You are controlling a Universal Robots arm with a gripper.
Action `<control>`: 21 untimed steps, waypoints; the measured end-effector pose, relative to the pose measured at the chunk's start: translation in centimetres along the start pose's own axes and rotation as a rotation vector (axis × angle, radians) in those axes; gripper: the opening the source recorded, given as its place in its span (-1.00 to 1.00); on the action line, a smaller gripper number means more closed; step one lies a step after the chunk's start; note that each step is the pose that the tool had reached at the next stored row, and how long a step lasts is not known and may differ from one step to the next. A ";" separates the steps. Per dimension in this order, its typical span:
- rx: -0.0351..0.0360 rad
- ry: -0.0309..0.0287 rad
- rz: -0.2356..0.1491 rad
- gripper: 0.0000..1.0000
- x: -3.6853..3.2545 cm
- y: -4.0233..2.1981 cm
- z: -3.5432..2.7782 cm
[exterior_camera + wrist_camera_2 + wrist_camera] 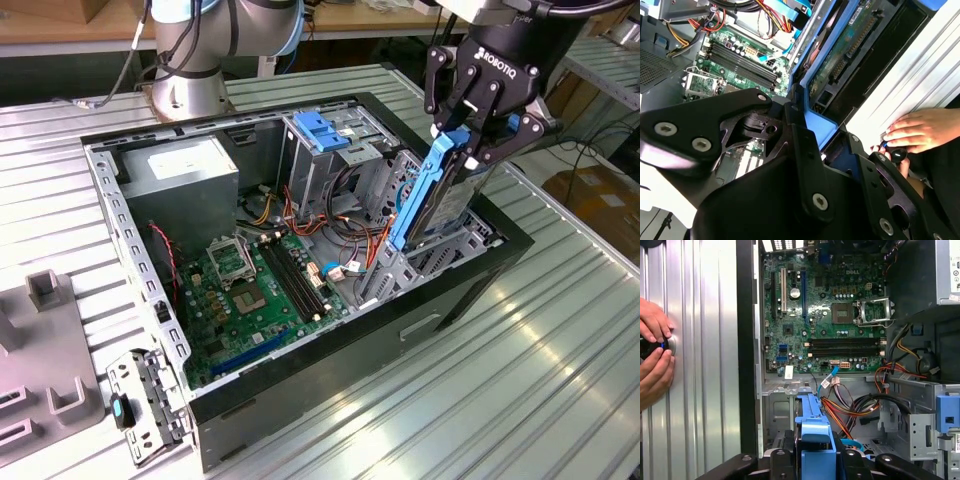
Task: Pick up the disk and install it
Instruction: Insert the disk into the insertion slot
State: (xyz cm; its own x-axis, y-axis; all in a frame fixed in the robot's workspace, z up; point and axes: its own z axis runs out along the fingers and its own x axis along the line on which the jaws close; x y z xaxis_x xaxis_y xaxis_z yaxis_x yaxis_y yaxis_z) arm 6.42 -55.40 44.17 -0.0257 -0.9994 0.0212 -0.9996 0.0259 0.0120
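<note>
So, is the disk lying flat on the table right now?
No, the tool grips the disk by its upper end and holds it on edge, tilted, over the open computer case.

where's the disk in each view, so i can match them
Exterior view: the disk stands on edge in the gripper, over the case, toward the exterior view's right.
Second wrist view: the disk stretches away from the gripper, beside the motherboard.
First wrist view: the disk's blue end, at the gripper.
Shared landmark: the green motherboard.
</note>
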 end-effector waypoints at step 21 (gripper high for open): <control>-0.0045 -0.0004 0.000 -0.26 -0.04 -0.02 1.91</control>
State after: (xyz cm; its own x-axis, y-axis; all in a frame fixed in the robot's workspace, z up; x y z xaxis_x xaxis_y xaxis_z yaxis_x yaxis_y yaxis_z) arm 6.42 -55.40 42.26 -0.0256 -0.9995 0.0208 -0.9995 0.0259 0.0164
